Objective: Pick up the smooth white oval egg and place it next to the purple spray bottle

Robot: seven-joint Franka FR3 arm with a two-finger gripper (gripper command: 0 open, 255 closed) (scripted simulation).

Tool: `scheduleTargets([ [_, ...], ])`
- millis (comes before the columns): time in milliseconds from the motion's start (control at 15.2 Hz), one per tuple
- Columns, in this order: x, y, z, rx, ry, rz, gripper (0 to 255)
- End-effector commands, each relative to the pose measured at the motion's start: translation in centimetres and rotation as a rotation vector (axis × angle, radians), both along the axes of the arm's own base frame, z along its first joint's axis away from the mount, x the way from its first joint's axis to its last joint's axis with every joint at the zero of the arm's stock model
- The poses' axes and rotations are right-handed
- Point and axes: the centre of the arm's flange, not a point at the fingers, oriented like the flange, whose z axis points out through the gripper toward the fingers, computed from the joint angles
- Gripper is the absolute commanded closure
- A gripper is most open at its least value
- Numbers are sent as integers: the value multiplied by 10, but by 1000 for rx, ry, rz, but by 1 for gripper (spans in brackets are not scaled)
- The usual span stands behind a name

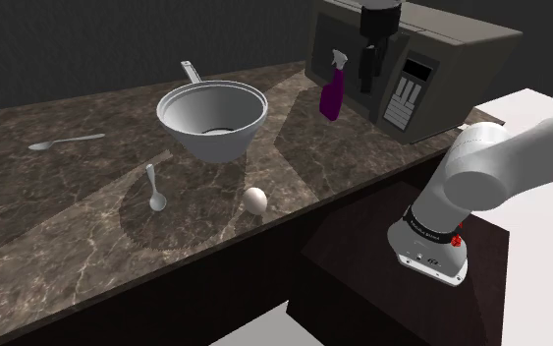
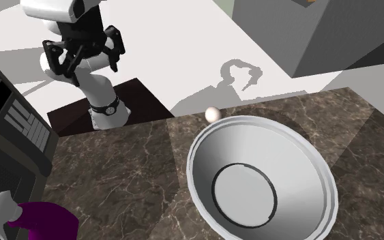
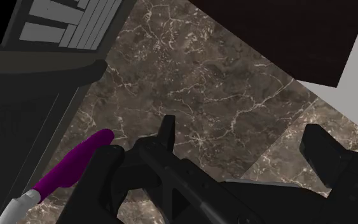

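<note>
- Black claw (image 1: 368,81) hangs over the back of the counter (image 1: 87,226) in the shoulder view. It points down in front of the microwave (image 1: 441,59), just beside the purple spray bottle (image 1: 332,90) on that view's right.
- Smooth and white, the egg (image 1: 255,201) lies on the counter near its front edge, well apart from both the spray bottle and the claw.
- Between the egg and the counter's back stands a big pale bowl (image 1: 213,118). One spoon (image 1: 154,189) lies near the egg on the shoulder view's left, and a second spoon (image 1: 65,143) lies farther left.
- At the lower right the white arm (image 1: 500,167) rises from the dark stand (image 1: 362,285).
- From the second exterior view, the claw (image 2: 88,63) shows at the upper left, spread wide with nothing between its fingers.
- Here the egg (image 2: 212,114) sits at the far edge of the counter (image 2: 115,177), seen just past the rim of the bowl (image 2: 306,163).
- At this view's lower left corner is the spray bottle (image 2: 43,221), with the microwave (image 2: 13,123) above it.
- Through the wrist view, the claw (image 3: 241,137) is over bare counter (image 3: 196,83), its two fingers (image 3: 166,130) far apart and clasping nothing.
- Just beside one finger stands the spray bottle (image 3: 75,167), purple with a white head, in front of the microwave (image 3: 37,70).
</note>
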Motion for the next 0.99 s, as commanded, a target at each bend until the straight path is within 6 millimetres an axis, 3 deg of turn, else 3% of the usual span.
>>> scheduleTargets([
  [0,0,0,0,0,0,0,0],
  [924,47,165,-91,-79,-34,32,0],
])
